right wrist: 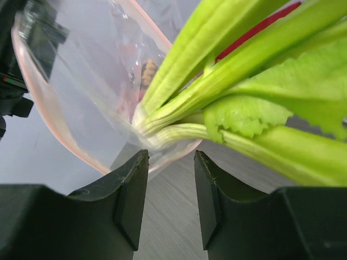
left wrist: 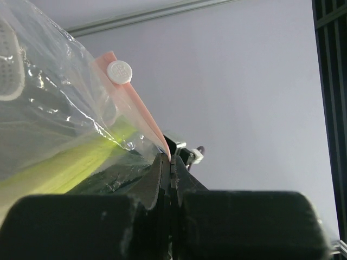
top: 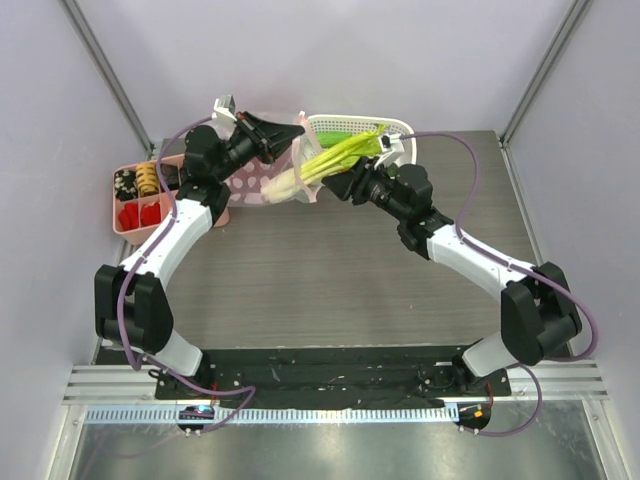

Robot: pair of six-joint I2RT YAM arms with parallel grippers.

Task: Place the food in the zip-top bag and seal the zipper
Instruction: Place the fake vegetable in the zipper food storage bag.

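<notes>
The zip-top bag [top: 262, 182] hangs clear and pink-dotted at the back of the table, its mouth turned to the right. My left gripper [top: 285, 130] [left wrist: 171, 160] is shut on the bag's pink zipper strip [left wrist: 140, 105], just below the white slider [left wrist: 119, 71]. A long green-and-white bunch of celery [top: 335, 155] [right wrist: 217, 81] lies slanted, its white end inside the bag mouth [right wrist: 46, 108] and its leafy end over the basket. Just below the celery's white end my right gripper [top: 327, 182] [right wrist: 171, 157] is open, and only the table shows between its fingers.
A white perforated basket [top: 395, 128] stands behind the right gripper with the celery's leaves across it. A pink tray [top: 118, 205] with small dark, yellow and red bits sits at the back left. Something red [right wrist: 260, 27] shows behind the celery stalks.
</notes>
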